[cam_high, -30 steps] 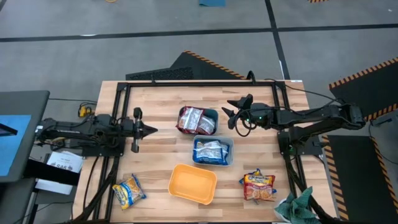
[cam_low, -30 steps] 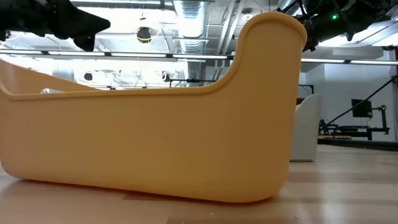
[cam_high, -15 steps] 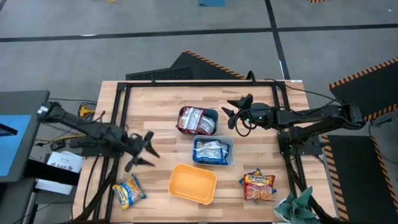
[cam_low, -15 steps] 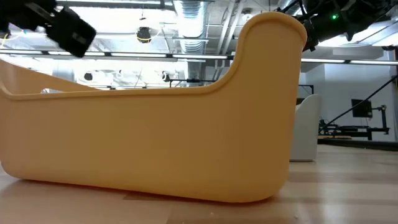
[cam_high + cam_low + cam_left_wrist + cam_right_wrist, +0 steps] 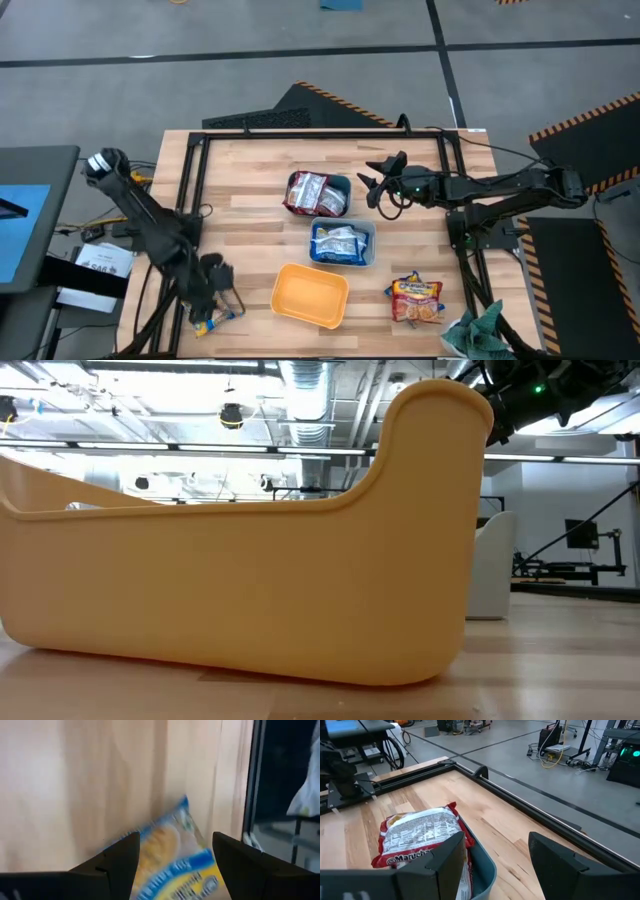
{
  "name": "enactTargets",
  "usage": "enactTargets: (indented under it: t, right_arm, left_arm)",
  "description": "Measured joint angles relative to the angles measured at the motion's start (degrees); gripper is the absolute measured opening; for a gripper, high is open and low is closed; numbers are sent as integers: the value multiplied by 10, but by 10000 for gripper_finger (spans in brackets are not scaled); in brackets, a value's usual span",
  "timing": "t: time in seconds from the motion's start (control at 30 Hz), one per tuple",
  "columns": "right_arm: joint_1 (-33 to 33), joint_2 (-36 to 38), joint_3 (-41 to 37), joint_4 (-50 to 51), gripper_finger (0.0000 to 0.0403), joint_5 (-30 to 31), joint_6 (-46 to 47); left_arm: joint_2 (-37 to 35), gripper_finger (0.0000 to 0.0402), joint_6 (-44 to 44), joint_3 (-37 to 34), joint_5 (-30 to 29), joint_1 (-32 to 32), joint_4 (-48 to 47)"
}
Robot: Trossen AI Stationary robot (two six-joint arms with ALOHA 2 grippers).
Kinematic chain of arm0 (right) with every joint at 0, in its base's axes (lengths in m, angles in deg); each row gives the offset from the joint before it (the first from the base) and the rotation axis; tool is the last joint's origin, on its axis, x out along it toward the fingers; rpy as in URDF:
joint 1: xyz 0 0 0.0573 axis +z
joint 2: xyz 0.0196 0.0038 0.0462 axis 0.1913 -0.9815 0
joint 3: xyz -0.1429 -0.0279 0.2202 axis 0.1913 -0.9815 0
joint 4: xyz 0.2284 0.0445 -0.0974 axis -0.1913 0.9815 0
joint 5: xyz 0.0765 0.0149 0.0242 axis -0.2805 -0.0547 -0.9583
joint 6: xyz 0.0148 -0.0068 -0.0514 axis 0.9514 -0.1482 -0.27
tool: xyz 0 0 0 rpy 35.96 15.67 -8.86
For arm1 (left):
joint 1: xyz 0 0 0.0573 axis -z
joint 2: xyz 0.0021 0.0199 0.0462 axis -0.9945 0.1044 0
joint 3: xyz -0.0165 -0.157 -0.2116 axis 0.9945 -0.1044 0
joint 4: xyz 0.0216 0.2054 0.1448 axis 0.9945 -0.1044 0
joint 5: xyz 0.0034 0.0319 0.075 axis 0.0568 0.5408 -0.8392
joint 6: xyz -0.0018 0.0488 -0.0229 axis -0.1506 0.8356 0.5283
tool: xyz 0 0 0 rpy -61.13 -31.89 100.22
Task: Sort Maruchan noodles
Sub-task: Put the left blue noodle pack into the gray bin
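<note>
A yellow-and-blue Maruchan packet (image 5: 172, 862) lies flat on the table at the near left, partly under my left gripper (image 5: 218, 303). That gripper (image 5: 175, 867) is open and points down, one finger on either side of the packet; whether it touches I cannot tell. My right gripper (image 5: 375, 186) hangs open beside the teal tub (image 5: 345, 185) of red-silver packets (image 5: 420, 837), over bare table. The pale-blue tub (image 5: 368, 232) holds blue-white packets (image 5: 340, 243). Red-and-yellow packets (image 5: 415, 298) lie on the table at the near right.
The orange tub (image 5: 310, 295) stands open near the front edge, just right of my left gripper, and fills the low view (image 5: 250, 560). A dark green cloth (image 5: 478, 330) lies at the near right corner. A black frame rail (image 5: 190, 200) borders the table.
My left gripper has swung from the table's left middle toward the near edge, tipped to point down and come down over the yellow-and-blue packet. Its fingers have opened on the way. The packet has not moved.
</note>
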Motion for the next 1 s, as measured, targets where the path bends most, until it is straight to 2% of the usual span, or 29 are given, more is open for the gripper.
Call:
enactTargets:
  t: [0.13,0.27,0.47,0.77,0.87,1.0]
  right_arm:
    - [-2,0,0,2,240,0,-8]
    - [-8,0,0,2,240,0,-10]
    - [-12,0,0,2,240,0,-10]
    - [-23,0,0,3,240,0,-13]
    - [-23,0,0,4,240,0,-11]
    - [-23,0,0,7,240,0,-10]
  left_arm:
    - [78,236,-76,34,22,47,-28]
    - [135,236,-111,60,30,74,-82]
    - [182,236,-133,61,25,95,-76]
    - [241,232,-104,71,-29,105,-105]
    - [242,208,-107,71,-38,105,-121]
    - [244,127,-104,71,-61,104,-147]
